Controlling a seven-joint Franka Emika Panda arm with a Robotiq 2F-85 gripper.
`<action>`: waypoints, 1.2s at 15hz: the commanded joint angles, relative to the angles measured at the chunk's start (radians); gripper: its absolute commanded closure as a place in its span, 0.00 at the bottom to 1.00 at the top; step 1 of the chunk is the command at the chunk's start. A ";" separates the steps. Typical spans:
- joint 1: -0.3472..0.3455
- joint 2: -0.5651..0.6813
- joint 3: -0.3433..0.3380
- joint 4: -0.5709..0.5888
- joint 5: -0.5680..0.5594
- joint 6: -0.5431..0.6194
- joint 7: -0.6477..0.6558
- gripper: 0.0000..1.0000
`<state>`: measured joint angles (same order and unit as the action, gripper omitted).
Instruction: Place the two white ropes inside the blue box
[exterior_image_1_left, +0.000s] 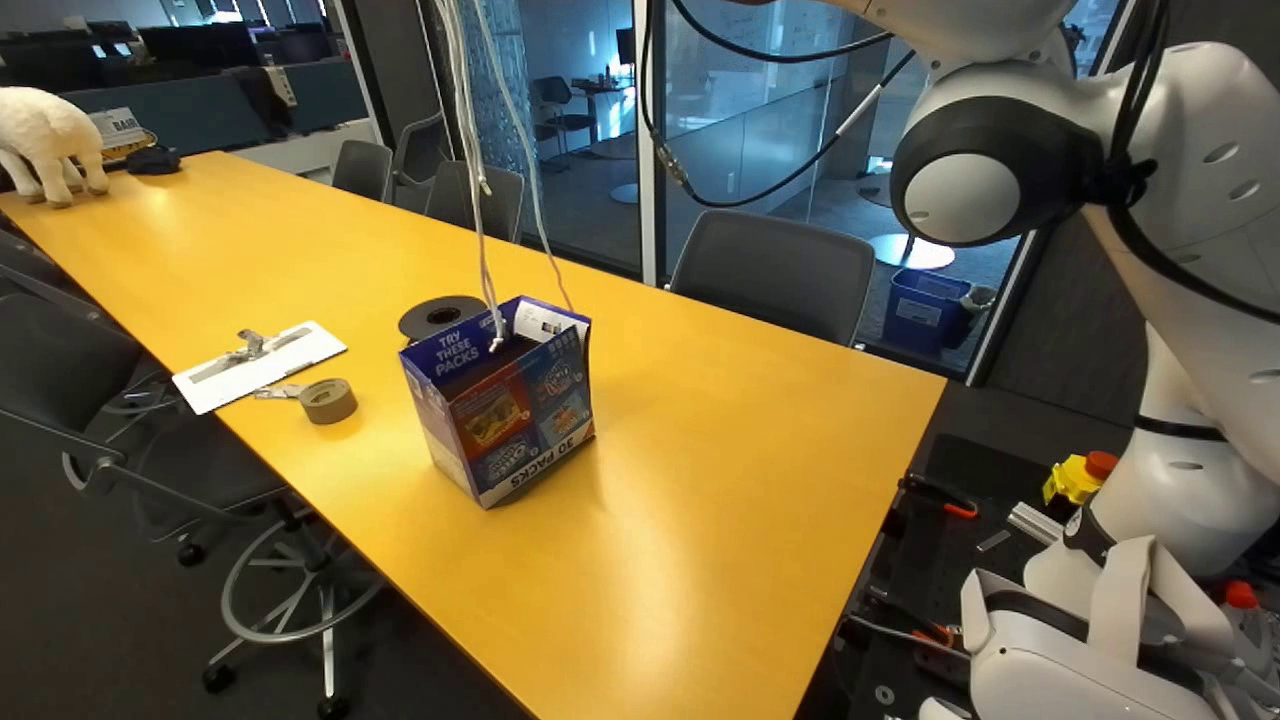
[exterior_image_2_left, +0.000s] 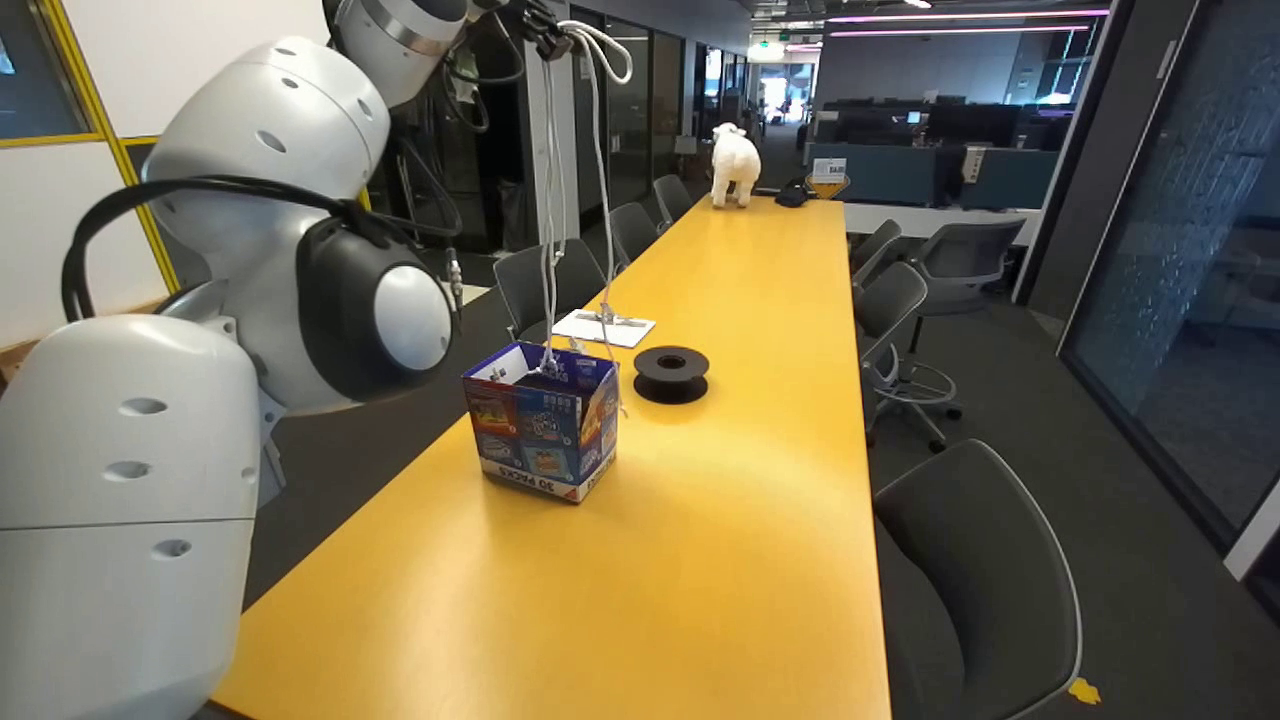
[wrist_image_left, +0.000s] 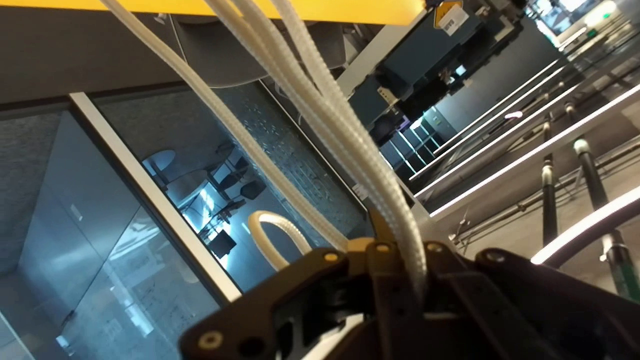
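The open blue box (exterior_image_1_left: 530, 425) stands upright on the yellow table (exterior_image_1_left: 720, 480); it also shows in an exterior view (exterior_image_2_left: 545, 430). My gripper (exterior_image_2_left: 548, 35) is high above the box and shut on white rope (exterior_image_2_left: 551, 180). Several strands hang down, with a loop over the gripper. The white rope also shows in an exterior view (exterior_image_1_left: 462, 110) and the wrist view (wrist_image_left: 345, 130). Knotted ends hang into the box opening. One strand hangs past the rim, outside the box on the spool side. In the wrist view, rope runs between the fingers (wrist_image_left: 387, 245). I cannot tell the two ropes apart.
A black spool (exterior_image_1_left: 440, 316) stands close behind the box. A tape roll (exterior_image_1_left: 328, 400) and a white clipboard (exterior_image_1_left: 258, 365) lie near the table edge. Chairs (exterior_image_1_left: 775, 270) line the table. A white plush sheep (exterior_image_2_left: 735, 165) is at the far end.
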<state>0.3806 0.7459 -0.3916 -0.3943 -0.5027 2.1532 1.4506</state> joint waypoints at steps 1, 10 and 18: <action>0.022 -0.024 -0.034 0.000 -0.060 0.009 0.054 0.95; 0.111 -0.033 -0.011 0.002 -0.094 0.016 0.044 0.96; 0.259 -0.038 -0.039 0.003 -0.283 -0.029 0.123 0.96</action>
<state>0.6028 0.7251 -0.4146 -0.3916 -0.7205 2.1488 1.5317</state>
